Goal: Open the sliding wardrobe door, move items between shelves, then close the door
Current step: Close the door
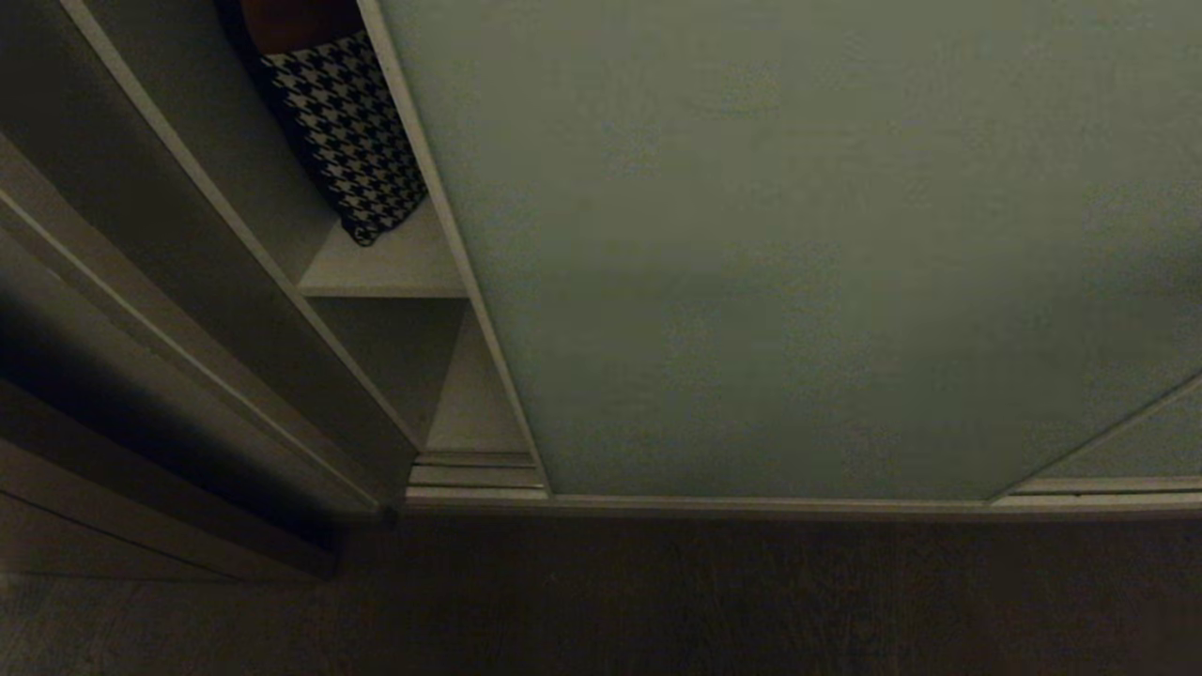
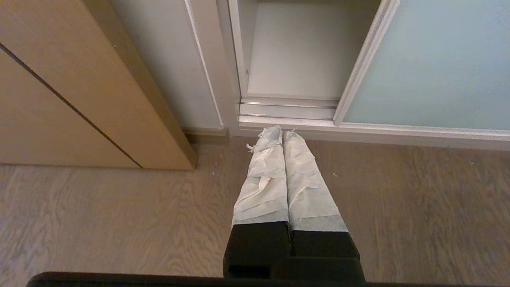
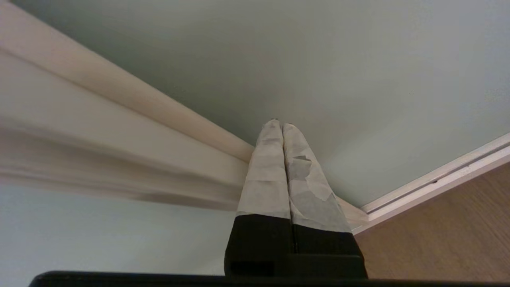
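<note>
The sliding wardrobe door is a pale grey-green panel that covers most of the opening, leaving a narrow gap at its left edge. In that gap I see one white shelf and a lower white board. The items are only partly hidden. Neither gripper shows in the head view. My right gripper is shut and empty, its taped tips at the grey-green panel, right beside a light frame strip. My left gripper is shut and empty, hanging over the floor just short of the wardrobe's bottom rail.
A black-and-white houndstooth cushion leans on the upper shelf in the gap. A tan wooden panel stands left of the wardrobe. Wood-grain floor runs along the front. A second grey-green panel shows at the lower right.
</note>
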